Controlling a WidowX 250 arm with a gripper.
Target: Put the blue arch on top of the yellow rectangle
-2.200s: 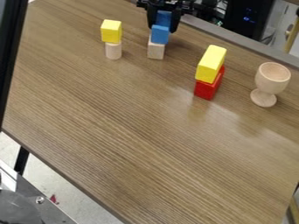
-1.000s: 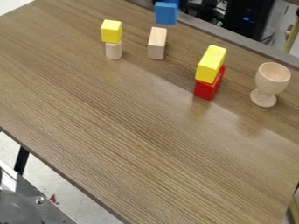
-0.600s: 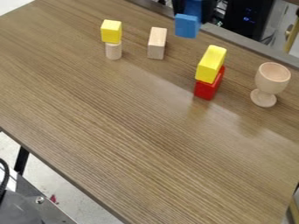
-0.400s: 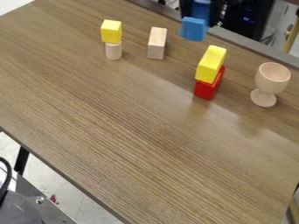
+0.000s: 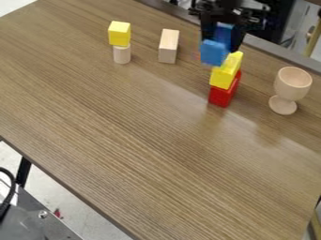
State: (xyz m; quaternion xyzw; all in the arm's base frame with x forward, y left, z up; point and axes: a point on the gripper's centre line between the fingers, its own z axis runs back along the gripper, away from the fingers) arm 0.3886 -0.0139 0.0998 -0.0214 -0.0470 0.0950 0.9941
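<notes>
The arch (image 5: 214, 53) is coloured blue, the rectangle (image 5: 222, 76) and cube (image 5: 119, 34) yellow, one block (image 5: 220, 97) red, the goblet (image 5: 292, 85) pale tan; the counter (image 5: 144, 136) is streaked brown, the tool (image 5: 220, 43) apparently black.

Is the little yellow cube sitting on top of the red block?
No, the yellow cube sits on the pale cylinder, apart from the red block.

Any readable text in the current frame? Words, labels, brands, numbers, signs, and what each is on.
None that I can read.
Blue arch, yellow rectangle, red block: no print on the visible faces.
Small yellow block, cylinder under it, plain wooden block, wooden goblet: same.
Black gripper and dark equipment behind the table: any marking is too small or blurred to read.
</notes>
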